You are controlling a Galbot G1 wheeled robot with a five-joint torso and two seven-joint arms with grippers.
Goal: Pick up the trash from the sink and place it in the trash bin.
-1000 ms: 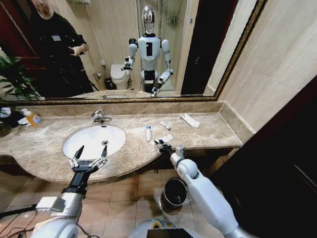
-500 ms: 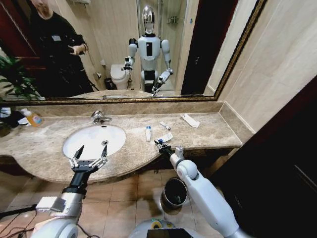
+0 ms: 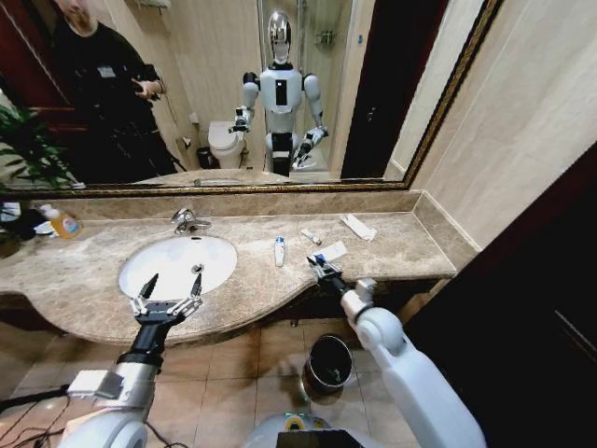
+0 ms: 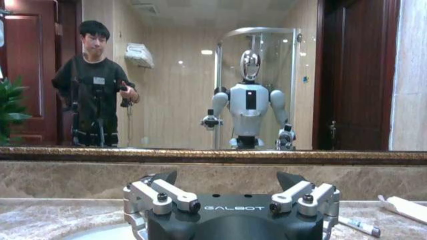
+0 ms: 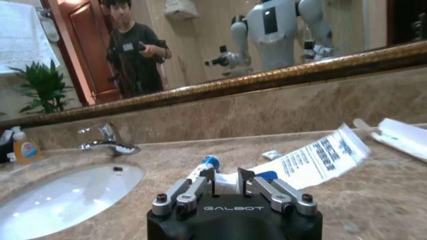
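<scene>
From the head camera, the right gripper (image 3: 323, 266) sits low over the marble countertop (image 3: 401, 247), its jaws pinched on the near end of a flat white wrapper (image 3: 331, 251) with dark print that slants away from it toward the mirror. Just beyond and to its left lie a small white tube with a blue cap (image 3: 279, 250) and a tiny tube (image 3: 311, 237); farther off toward the wall lies a flat white packet (image 3: 357, 227). The black trash bin (image 3: 329, 362) stands on the floor below the counter edge, under and slightly behind this claw. The left gripper (image 3: 168, 301) hovers spread wide at the front rim of the sink (image 3: 177, 265), which looks bare.

The left wrist camera shows that claw's fingers (image 4: 155, 191) splayed far apart, idle, with the counter ahead.

The right wrist camera shows the narrow jaws nipping the near end of the printed wrapper (image 5: 313, 157), most of its length hanging free ahead of the fingertips (image 5: 203, 182). I'd judge that hold shallow: lift straight and slowly, clear the counter lip before swinging, and keep the wrist level so the wrapper doesn't slip before it is over the bin.
</scene>
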